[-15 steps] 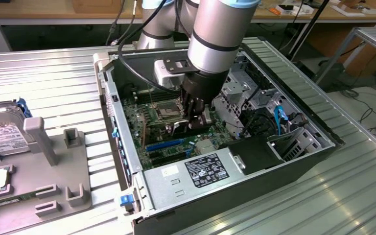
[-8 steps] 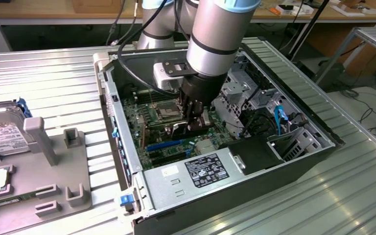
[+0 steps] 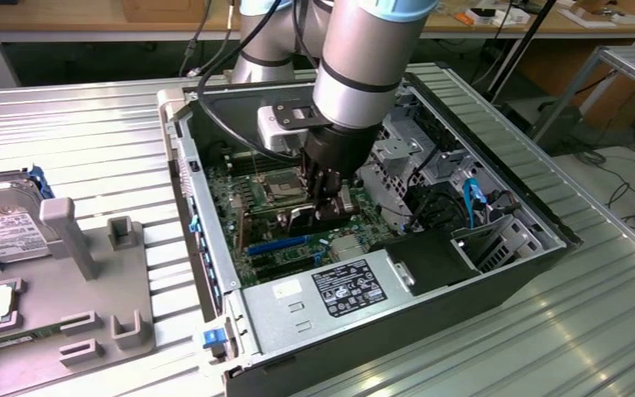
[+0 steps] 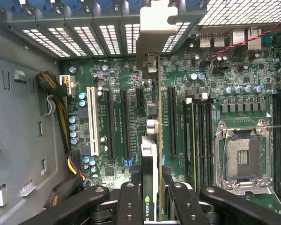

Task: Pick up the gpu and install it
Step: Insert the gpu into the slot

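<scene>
Inside the case, gripper is clamped on the gpu, held edge-on over the motherboard, bracket by the rear slots. Insertion step; seating needs card edge square over the slot before pressing.

even bright light, soft shadows, sharp

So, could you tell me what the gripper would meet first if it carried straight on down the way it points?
The gripper, shut on the gpu, points down at the motherboard. The card's lower edge would probably meet the board's slots first; how far above them it hangs is unclear.
</scene>
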Robot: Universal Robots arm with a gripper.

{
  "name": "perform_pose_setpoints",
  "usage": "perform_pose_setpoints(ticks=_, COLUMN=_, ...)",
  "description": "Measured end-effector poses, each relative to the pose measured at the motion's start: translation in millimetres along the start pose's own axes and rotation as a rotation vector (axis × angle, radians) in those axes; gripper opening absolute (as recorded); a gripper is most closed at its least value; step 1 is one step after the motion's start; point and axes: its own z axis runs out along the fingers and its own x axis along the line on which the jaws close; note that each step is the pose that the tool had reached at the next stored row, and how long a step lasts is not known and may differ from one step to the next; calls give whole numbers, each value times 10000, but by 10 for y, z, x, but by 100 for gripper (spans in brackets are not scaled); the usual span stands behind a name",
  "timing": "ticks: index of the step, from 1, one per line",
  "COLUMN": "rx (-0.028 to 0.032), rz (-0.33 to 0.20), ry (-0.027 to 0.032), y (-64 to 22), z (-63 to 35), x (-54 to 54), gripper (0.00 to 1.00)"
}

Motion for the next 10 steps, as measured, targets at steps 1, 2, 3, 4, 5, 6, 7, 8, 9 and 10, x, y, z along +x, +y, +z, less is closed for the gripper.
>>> perform_pose_setpoints(ticks=1, rx=0, rz=0, ry=0, y=8, z=5, x=-8, gripper=27)
perform_pose_setpoints(ticks=2, rx=0, rz=0, ry=0, y=22, z=15, x=-46, gripper=27)
perform_pose_setpoints(ticks=3, rx=2, rz=-1, ry=-4, y=45, z=27, x=-54, gripper=27)
perform_pose_setpoints(ticks=4, rx=0, rz=0, ry=0, y=73, z=34, x=-53, gripper=27)
perform_pose_setpoints(ticks=5, rx=1, rz=0, ry=0, y=102, z=44, x=-53, gripper=27)
perform_pose_setpoints(ticks=6, rx=3, rz=-1, ry=-2, y=133, z=59, x=-53, gripper=27)
perform_pose_setpoints(ticks=7, rx=3, rz=0, ry=-1, y=146, z=67, x=-53, gripper=27)
perform_pose_setpoints(ticks=8, rx=3, rz=0, ry=-1, y=154, z=73, x=-52, gripper=27)
perform_pose_setpoints(ticks=9, rx=3, rz=0, ry=-1, y=163, z=82, x=-52, gripper=27)
perform_pose_setpoints(ticks=10, rx=3, rz=-1, ry=0, y=173, z=92, x=-51, gripper=27)
